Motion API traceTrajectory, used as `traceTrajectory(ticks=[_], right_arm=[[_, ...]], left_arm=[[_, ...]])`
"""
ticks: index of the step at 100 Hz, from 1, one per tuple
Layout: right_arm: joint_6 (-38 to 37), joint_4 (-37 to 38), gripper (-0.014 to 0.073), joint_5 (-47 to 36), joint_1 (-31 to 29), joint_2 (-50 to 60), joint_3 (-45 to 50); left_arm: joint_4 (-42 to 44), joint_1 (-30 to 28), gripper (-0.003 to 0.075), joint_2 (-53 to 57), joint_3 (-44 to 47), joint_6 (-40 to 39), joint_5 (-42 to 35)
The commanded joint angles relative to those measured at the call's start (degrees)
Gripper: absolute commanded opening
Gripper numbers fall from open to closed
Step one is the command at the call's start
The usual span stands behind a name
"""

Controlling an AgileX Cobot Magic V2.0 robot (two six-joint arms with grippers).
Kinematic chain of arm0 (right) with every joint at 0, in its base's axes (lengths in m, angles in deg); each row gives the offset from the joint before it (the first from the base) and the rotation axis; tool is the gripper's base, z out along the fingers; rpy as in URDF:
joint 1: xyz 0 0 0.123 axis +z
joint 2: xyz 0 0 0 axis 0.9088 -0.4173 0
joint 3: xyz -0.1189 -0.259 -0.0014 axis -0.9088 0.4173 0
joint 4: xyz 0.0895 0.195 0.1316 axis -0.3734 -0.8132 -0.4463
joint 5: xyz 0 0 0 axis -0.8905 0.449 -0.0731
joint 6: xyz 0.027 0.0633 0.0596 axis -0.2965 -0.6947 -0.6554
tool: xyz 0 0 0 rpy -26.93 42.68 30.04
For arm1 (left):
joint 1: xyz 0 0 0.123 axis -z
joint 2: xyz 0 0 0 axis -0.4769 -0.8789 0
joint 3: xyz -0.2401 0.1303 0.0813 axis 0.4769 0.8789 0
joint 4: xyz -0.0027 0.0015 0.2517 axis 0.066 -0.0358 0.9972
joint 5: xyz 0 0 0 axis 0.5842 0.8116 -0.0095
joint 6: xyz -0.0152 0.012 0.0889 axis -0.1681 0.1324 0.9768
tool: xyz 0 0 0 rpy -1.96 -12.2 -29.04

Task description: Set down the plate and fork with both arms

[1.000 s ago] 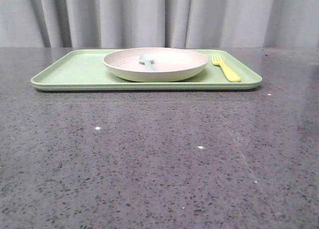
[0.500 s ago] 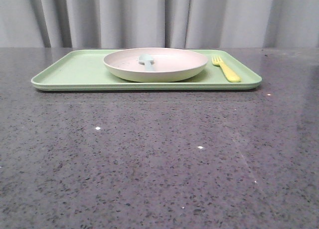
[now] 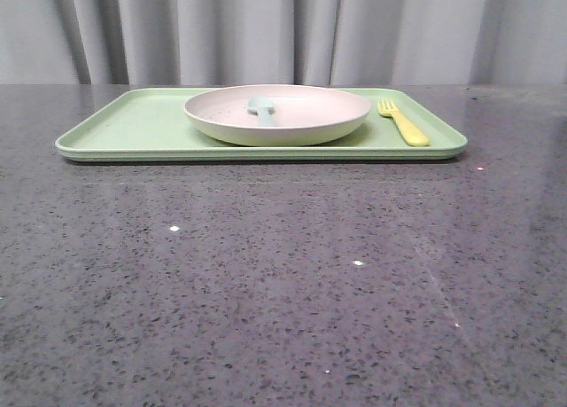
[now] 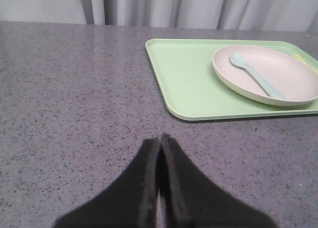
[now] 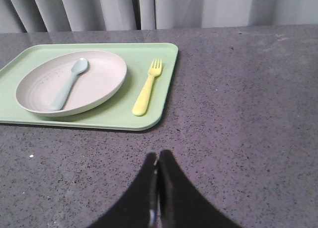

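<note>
Front view: the cream-white round plastic plate (image 3: 276,114) sits mid-frame on the light green rectangular tray (image 3: 124,128), the yellow plastic fork (image 3: 404,123) just right.

Left wrist view: my left gripper (image 4: 160,139) is pressed closed, lower centre; the pale blue spoon (image 4: 256,74) could slide out if I tilt the plate.

Right wrist view: my right gripper (image 5: 157,159) is closed too; the flat fork may slip my pinch.

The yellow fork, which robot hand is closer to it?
Right. The right gripper is shut above bare table just short of the tray corner where the fork lies. The left gripper is shut off the tray's opposite end, beyond the plate.
</note>
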Motion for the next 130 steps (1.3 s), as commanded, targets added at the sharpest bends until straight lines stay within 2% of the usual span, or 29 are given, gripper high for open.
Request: traceTrajectory(ticks=[1, 67, 77, 82, 101, 118, 130], right_arm=[[0.5, 0.6, -0.0048, -4.5, -0.3, -0.2, -1.4], [0.5, 0.6, -0.0048, -4.5, -0.3, -0.2, -1.4], [0.5, 0.6, -0.0048, -4.5, -0.3, -0.2, -1.4], [0.5, 0.6, -0.0048, -4.5, -0.3, -0.2, -1.4], [0.5, 0.6, -0.0048, -4.5, -0.3, -0.2, -1.4], [0.5, 0.6, -0.0048, -4.5, -0.3, -0.2, -1.4], [0.5, 0.6, -0.0048, -4.5, -0.3, -0.2, -1.4]], left_arm=[[0.5, -0.1, -0.0020, -0.3, -1.6, -0.5, -4.4], [0.6, -0.1, -0.0020, -0.3, 0.3, -0.5, -4.6], [-0.3, -1.8, -0.0021, 0.0, 1.2, -0.5, -4.6], [-1.5, -3.2, -0.0021, 0.5, 2.2, -0.5, -7.2], [-3.9, -9.6, -0.0021, 3.8, 7.2, 10.5, -20.0], [-11.6, -15.4, -0.0021, 7.1, 11.2, 22.6, -22.5], [-11.7, -17.8, -0.0021, 10.5, 14.0, 23.7, -23.6]])
